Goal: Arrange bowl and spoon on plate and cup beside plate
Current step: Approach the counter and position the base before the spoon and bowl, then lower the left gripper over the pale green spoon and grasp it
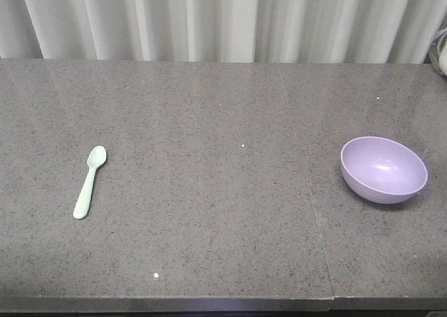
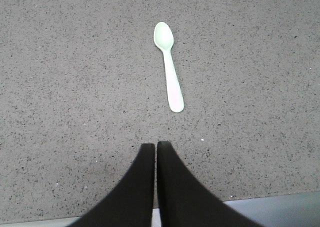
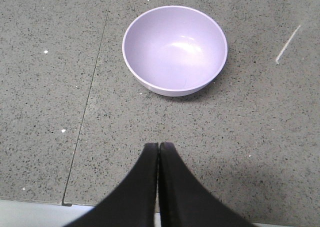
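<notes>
The pale mint-green spoon (image 1: pixel 89 182) lies flat at the left of the grey stone counter, bowl end pointing away. In the left wrist view the spoon (image 2: pixel 169 73) rests a short way beyond my left gripper (image 2: pixel 155 145), which is shut on nothing. The lavender bowl (image 1: pixel 383 169) sits upright and empty at the right. The right wrist view has the bowl (image 3: pixel 175 50) ahead of my right gripper (image 3: pixel 158 145), shut with nothing between its fingers. The plate and the cup are out of view.
A seam in the counter (image 1: pixel 318 233) runs front to back, left of the bowl. White curtains (image 1: pixel 223 20) hang behind the counter. Part of a pale object (image 1: pixel 441 52) shows at the far right edge. The counter's front edge (image 1: pixel 209 304) is close.
</notes>
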Robot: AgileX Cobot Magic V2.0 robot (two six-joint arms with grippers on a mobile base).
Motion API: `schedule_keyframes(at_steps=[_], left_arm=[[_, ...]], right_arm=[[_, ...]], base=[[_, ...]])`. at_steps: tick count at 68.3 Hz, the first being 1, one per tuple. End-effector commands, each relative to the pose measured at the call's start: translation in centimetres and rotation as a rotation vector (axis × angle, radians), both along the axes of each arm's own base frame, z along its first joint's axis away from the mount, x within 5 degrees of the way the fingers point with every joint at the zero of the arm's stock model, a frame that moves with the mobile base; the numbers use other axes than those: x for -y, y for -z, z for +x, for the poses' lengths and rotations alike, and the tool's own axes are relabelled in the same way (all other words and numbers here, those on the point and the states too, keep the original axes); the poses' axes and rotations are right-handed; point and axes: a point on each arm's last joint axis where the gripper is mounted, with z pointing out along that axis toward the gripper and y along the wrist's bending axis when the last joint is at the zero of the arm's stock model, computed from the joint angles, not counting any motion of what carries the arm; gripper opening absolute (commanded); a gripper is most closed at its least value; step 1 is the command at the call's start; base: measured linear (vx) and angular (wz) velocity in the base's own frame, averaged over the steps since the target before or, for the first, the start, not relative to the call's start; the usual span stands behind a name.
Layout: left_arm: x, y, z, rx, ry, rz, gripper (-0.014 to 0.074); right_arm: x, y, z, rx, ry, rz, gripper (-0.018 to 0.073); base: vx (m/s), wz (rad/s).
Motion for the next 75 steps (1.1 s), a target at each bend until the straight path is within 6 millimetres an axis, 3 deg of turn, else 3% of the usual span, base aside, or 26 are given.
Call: schedule_keyframes(at_steps=[1,14,28,37,56,75], left_arm=[[0.1,-1.3,0.2,0.083,-0.001,-0.022,0.0022],[0.1,-1.3,0.2,0.083,-0.001,-0.021,0.0167],[0.1,-1.3,0.2,0.083,-0.002,-0.018,0.0458],[0.1,-1.3,0.2,0.084,-0.002,-0.018,0.0578],[0.3,-1.1,0.8,0.056,0.002,-0.035,0.0571],[1.0,-0.8,5.6,-0.075,0.010,-0.056,0.0523]], right_arm=[[0.0,-1.3,0.3,0.080,-0.003,-0.005,0.0052],[0.0,-1.3,0.3,0.080,-0.003,-0.005,0.0249],[0.0,-1.3,0.3,0.080,-0.003,-0.005,0.0505],[0.0,-1.3,0.3,0.080,-0.003,-0.005,0.0570],[0.0,-1.3,0.3,0.080,-0.003,-0.005,0.0569],[0.0,-1.3,0.3,0.081,-0.001,-0.002,0.0569]], base=[[0.00,0.00],[0.00,0.00],[0.00,0.00],[0.00,0.00],[0.00,0.00],[0.00,0.00]])
